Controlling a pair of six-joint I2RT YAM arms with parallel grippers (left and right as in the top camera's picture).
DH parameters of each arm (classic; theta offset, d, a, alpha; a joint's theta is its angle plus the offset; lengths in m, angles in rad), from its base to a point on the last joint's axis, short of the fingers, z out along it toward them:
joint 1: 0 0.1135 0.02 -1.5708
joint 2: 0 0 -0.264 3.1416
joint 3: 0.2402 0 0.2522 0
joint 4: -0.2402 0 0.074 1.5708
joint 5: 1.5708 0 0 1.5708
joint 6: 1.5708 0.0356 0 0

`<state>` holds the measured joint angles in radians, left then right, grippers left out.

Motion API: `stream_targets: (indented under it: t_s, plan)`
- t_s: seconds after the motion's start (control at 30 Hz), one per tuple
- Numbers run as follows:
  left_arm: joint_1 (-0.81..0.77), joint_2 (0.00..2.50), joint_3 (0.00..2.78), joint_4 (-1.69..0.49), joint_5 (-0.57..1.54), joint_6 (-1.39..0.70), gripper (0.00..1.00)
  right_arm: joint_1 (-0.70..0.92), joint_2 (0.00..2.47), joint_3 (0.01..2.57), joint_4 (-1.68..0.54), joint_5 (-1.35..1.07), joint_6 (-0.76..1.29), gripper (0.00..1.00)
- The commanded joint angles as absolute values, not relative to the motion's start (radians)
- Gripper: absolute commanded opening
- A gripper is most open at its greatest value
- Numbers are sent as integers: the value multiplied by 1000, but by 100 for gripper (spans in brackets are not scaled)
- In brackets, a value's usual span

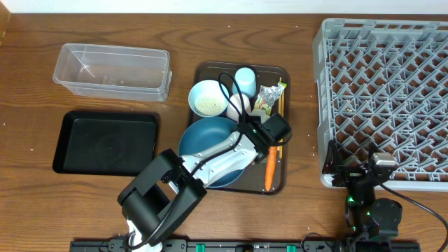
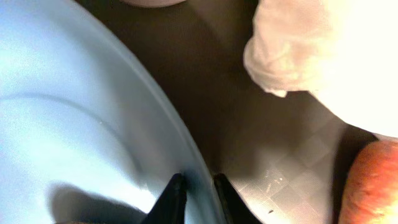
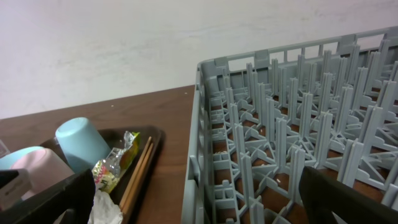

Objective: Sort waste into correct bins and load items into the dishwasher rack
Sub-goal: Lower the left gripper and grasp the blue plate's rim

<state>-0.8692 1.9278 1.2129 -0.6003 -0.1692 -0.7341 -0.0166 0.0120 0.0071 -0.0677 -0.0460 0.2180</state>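
My left gripper (image 1: 253,133) is shut on the right rim of the large blue dish (image 1: 206,143), one finger on each side of the rim in the left wrist view (image 2: 199,186). The dish (image 2: 74,112) lies in the brown serving tray (image 1: 283,71). The orange carrot (image 1: 270,170) (image 2: 373,186) lies just right of the gripper. The crumpled napkin (image 2: 311,50) (image 3: 106,208) lies beyond it. The white bowl (image 1: 208,99) holds rice. The light-blue cup (image 1: 245,77), white cup (image 1: 238,105), wrapper (image 1: 268,98) and chopsticks (image 1: 281,105) sit behind. My right gripper (image 3: 205,199) is open and empty at the rack's front left corner (image 1: 353,166). The brown lump is hidden.
The grey dishwasher rack (image 1: 385,98) (image 3: 280,124) fills the right side. The clear tub (image 1: 112,70) stands at the back left, with the black tray (image 1: 105,143) in front of it. Bare wood lies between the serving tray and the rack.
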Motion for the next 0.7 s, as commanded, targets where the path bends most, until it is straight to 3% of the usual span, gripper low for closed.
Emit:
stream_targets:
  t_s: [0.0, 0.67]
  plan:
    - [-865, 1947, 1212, -601, -147, -734, 7, -32, 6, 6, -72, -49, 208, 99]
    - [-865, 1781, 1214, -719, -147, -738, 6, -32, 6, 6, -72, -49, 208, 99]
